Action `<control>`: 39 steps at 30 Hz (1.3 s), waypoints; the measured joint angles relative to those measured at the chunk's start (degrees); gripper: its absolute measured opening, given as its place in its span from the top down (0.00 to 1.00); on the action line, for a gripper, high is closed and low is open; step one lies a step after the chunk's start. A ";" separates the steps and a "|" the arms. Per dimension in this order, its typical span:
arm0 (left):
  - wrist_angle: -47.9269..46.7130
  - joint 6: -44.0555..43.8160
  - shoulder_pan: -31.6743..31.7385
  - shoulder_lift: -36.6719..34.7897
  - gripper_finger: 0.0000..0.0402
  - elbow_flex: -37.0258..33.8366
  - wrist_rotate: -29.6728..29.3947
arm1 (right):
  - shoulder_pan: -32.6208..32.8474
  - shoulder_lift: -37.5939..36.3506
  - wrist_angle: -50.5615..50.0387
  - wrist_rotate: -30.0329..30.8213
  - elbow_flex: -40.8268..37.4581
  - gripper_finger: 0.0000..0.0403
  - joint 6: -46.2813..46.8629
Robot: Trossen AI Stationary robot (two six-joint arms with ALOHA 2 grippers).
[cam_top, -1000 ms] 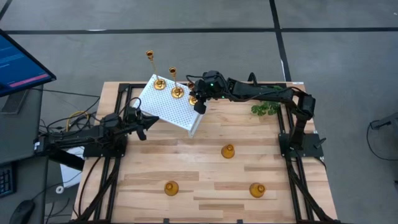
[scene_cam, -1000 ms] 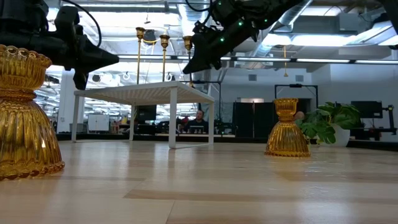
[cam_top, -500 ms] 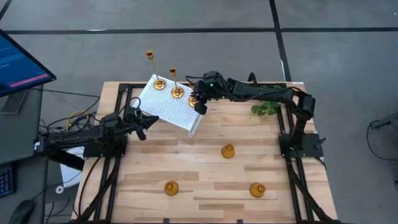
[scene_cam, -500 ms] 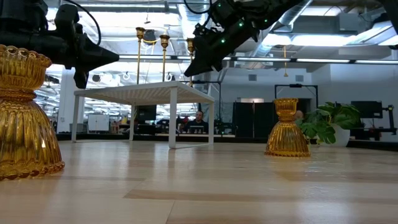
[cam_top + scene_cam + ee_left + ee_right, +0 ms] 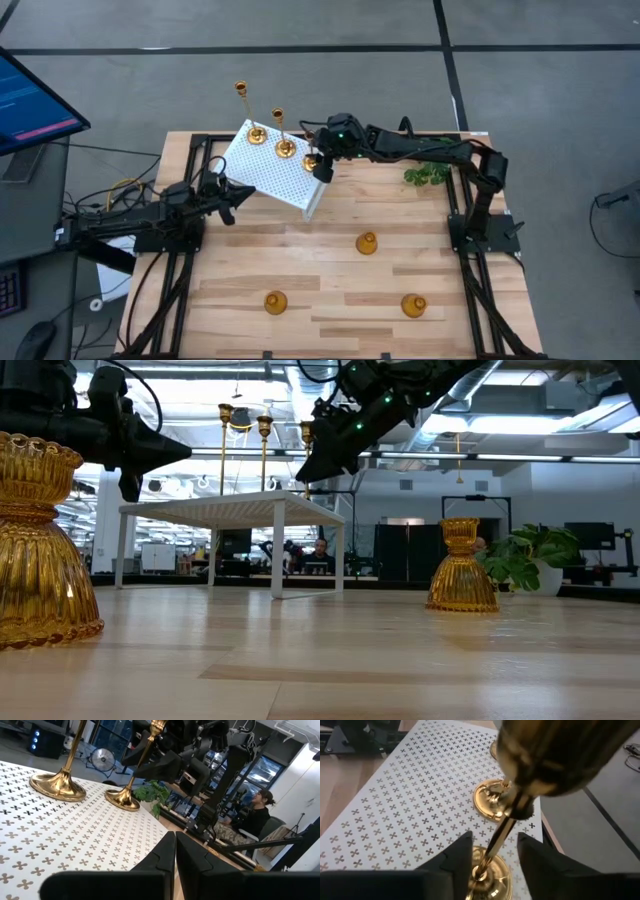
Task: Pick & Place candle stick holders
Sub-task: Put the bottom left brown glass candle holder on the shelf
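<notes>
A tall-stemmed candle stick holder (image 5: 492,867) stands with its round gold base on the white perforated platform (image 5: 268,171), at the corner nearest the right arm, and its thin stem rises between the two dark fingers (image 5: 457,857) of the right gripper (image 5: 320,166); the fingers stand apart on either side of the stem with clear gaps, so the gripper is open and grips nothing. Two more tall holders (image 5: 282,136) stand on the same platform just beyond it, one (image 5: 246,113) at the far corner. Three short bell-shaped holders sit on the wooden table (image 5: 300,260) well apart from the platform: one (image 5: 366,242) near the middle, one (image 5: 275,301) towards the front left and one (image 5: 413,304) towards the front right. The left gripper (image 5: 229,198) hovers beside the platform's left edge with its fingers pressed together, holding nothing. A green leafy plant (image 5: 427,175) lies by the right arm's base at the table's far right side.
</notes>
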 joint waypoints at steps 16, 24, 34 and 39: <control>1.18 -0.72 0.00 -0.02 0.97 0.00 0.00 | 0.00 -12.71 -18.98 0.06 -0.07 0.41 -2.60; 1.99 -11.74 0.02 0.00 0.97 0.00 0.99 | 4.78 -29.10 -39.70 4.47 -4.42 0.46 3.27; -1.47 -23.73 -1.18 8.29 0.99 6.44 11.79 | 17.66 -54.95 -40.62 21.60 -14.52 0.53 22.37; -14.63 -23.85 -5.56 24.15 0.99 19.11 22.47 | 20.58 -60.40 -40.66 25.20 -17.90 0.56 28.93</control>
